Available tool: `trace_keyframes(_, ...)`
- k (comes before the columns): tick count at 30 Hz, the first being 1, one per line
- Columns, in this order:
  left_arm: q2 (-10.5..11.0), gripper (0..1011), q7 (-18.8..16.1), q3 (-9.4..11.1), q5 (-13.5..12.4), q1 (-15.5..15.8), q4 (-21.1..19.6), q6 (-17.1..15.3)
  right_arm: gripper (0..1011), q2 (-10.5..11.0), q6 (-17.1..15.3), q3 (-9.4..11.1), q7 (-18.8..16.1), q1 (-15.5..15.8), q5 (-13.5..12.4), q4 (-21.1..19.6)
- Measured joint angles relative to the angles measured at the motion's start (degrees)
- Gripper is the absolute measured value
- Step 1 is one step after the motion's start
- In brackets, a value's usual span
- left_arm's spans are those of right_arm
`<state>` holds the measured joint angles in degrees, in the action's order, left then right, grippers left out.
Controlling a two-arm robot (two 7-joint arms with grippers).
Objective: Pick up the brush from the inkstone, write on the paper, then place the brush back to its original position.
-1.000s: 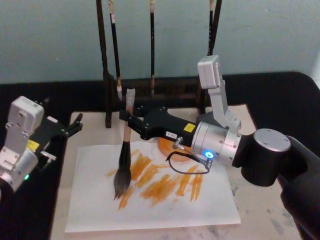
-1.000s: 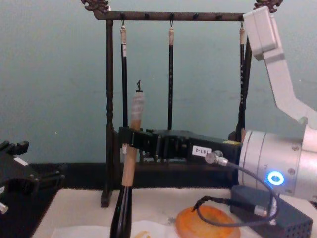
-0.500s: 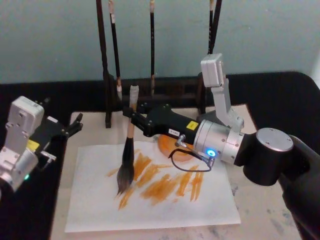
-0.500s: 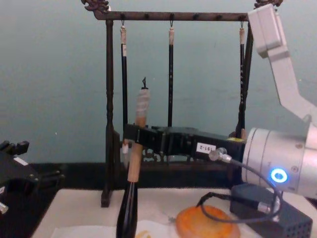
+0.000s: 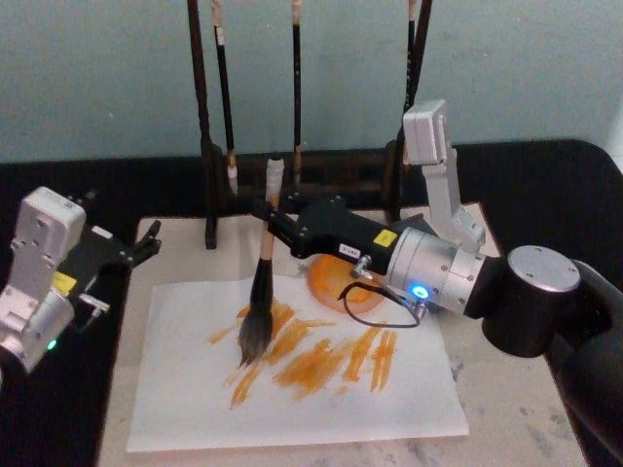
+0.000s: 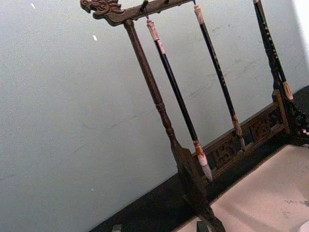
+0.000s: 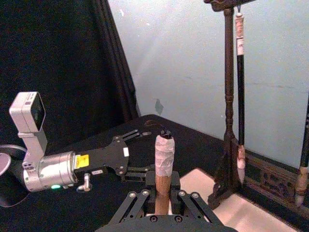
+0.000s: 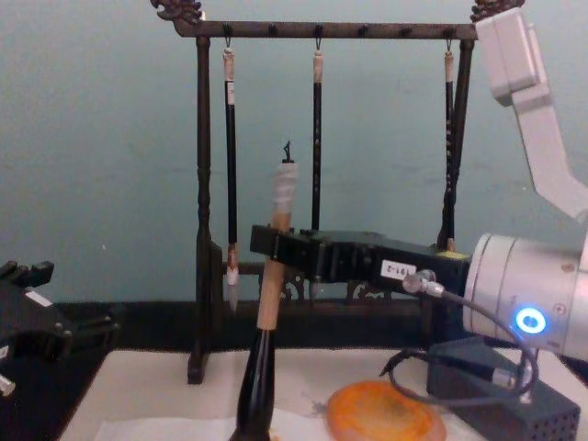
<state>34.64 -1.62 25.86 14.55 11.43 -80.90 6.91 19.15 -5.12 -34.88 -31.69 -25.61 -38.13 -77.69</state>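
Right jaws clamp brush [image 5: 257, 316], rack [image 5: 205, 146] behind

You have the paper [image 5: 292, 399] lying on the mat [image 5: 506, 409], with the brush rack [image 8: 202, 184] standing at its far side. The inkstone [image 8: 381, 413] sits at the paper's far edge, right of centre. The brush [image 5: 261, 292] stands over the paper's left half, bristles down, in the right gripper [image 5: 273, 216]. The left gripper [image 5: 146, 243] sits left, off the mat.
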Motion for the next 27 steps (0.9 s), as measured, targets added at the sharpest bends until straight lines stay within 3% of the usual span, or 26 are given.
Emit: trace_keyframes(27,0.0,1001,0.0,0.0,0.0,0.0,0.0,0.0,175,0.6,0.5,2.3,1.2,0.5,1.6,0.1)
